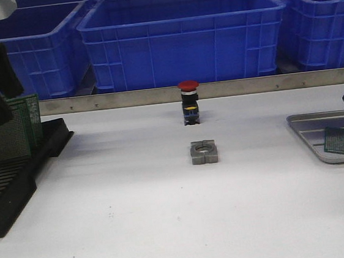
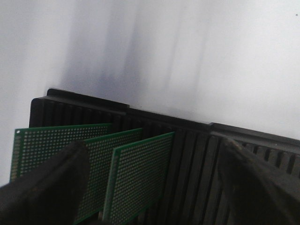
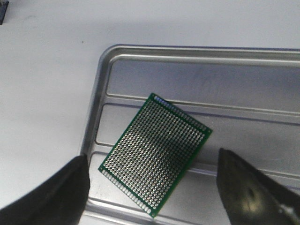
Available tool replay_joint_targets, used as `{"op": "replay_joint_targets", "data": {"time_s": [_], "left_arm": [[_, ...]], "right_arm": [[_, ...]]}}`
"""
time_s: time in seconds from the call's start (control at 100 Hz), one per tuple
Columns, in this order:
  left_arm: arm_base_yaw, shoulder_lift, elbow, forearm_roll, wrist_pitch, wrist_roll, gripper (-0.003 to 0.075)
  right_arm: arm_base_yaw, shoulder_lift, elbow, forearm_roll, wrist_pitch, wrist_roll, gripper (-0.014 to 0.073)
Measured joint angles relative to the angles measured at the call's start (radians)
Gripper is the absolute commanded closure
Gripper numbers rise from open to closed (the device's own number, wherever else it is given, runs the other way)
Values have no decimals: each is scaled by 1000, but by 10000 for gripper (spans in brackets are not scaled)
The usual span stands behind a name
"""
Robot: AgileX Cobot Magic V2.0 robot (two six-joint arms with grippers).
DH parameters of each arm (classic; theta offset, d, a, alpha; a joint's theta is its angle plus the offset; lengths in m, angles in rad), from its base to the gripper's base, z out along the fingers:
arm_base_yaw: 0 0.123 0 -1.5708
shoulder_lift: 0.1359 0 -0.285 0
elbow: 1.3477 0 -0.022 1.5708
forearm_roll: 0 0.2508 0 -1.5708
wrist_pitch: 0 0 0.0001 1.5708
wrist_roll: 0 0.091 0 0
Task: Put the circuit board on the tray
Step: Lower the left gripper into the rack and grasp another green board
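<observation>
One green circuit board (image 3: 154, 158) is seen lying flat in the metal tray (image 3: 197, 56) at the right of the counter (image 1: 138, 219), beneath the right tool (image 3: 152, 197), spread apart and empty, while three boards (image 2: 136, 178) are left racked under the left tool (image 2: 154, 187), likewise spread.

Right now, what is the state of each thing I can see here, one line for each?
tray: flat on the table, holding one board.
circuit board: lying flat in the tray, turned askew, released.
three boards: upright in the black rack.
right gripper: open, above the tray.
left gripper: open, over the rack.
red push button: upright.
</observation>
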Motion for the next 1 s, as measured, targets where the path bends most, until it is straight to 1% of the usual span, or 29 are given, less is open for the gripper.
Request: {"op": "replay_joint_targets", "data": {"time_s": [0.28, 0.36, 0.45, 0.55, 0.74, 0.78, 1.0], "left_arm": [[0, 32, -2, 16, -6, 0, 189], [0, 45, -2, 16, -6, 0, 211], [0, 63, -2, 18, 6, 0, 282], [0, 75, -2, 21, 22, 0, 398], [0, 77, -2, 23, 27, 0, 692], [0, 77, -2, 23, 27, 0, 739], [0, 77, -4, 24, 39, 0, 741]], "right_arm": [[0, 0, 0, 0, 0, 2, 15], [0, 0, 0, 0, 0, 2, 15], [0, 0, 0, 0, 0, 2, 15], [0, 0, 0, 0, 0, 2, 15], [0, 0, 0, 2, 0, 0, 15], [0, 0, 0, 2, 0, 0, 15], [0, 0, 0, 2, 0, 0, 15]]}}
